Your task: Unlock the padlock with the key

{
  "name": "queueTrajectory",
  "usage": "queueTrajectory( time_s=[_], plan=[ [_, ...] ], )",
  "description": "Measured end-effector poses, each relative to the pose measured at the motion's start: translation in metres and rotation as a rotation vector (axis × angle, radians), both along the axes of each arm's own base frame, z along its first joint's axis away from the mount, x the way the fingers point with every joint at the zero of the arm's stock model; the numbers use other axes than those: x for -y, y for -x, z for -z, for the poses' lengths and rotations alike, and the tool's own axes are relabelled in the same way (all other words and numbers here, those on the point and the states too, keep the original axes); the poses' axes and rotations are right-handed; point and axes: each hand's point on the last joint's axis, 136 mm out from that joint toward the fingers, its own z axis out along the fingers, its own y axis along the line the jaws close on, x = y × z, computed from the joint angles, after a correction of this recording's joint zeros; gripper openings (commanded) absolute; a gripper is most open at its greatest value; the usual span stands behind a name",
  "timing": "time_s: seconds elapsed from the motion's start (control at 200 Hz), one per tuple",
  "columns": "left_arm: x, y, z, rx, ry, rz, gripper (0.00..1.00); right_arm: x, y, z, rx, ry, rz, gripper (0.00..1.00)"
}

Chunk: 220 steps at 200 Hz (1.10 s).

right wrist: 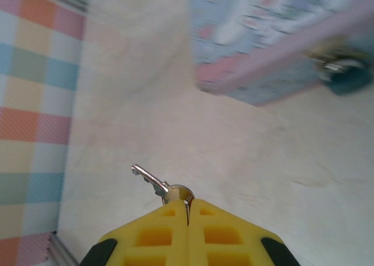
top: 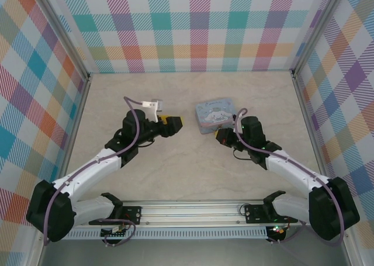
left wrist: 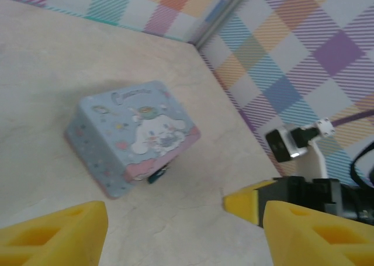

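Much bare table (top: 193, 172) beside tin (top: 214, 114), padlock (left wrist: 156, 175)

Robot lab booth, plaid walls (top: 198, 26), alu rail (top: 193, 209), marble-look tabletop (top: 193, 169)

One tin (top: 215, 115), one padlock (left wrist: 156, 176), one key (right wrist: 152, 180), two claws (left wrist: 182, 234) (right wrist: 188, 207)

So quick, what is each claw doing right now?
Left gripper: open, holding nothing.
Right gripper: shut on the small silvery metal key.
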Motion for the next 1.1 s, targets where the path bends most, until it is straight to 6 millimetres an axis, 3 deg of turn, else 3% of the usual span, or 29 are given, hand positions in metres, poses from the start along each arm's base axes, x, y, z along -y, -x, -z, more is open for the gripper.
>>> queueTrajectory(
  time_s=[0.185,0.375,0.59,1.04,1.1],
  plan=[
    [0.034,0.005,-0.020,0.018,0.032,0.109,0.62,-0.037,-0.010,-0.043,0.138,-0.114,-0.102,0.00],
    [0.050,0.005,-0.014,-0.002,0.033,0.140,0.52,-0.054,-0.009,-0.076,0.234,-0.185,-0.161,0.00],
    [0.055,-0.002,0.002,-0.052,0.031,0.121,0.40,-0.064,-0.004,-0.074,0.216,-0.205,-0.192,0.00],
    [0.055,-0.006,0.000,-0.044,0.033,0.107,0.00,-0.068,0.001,-0.074,0.203,-0.213,-0.212,0.00],
    [0.054,-0.006,-0.001,-0.040,0.030,0.103,0.00,-0.068,0.001,-0.074,0.203,-0.213,-0.213,0.07]
  ],
)
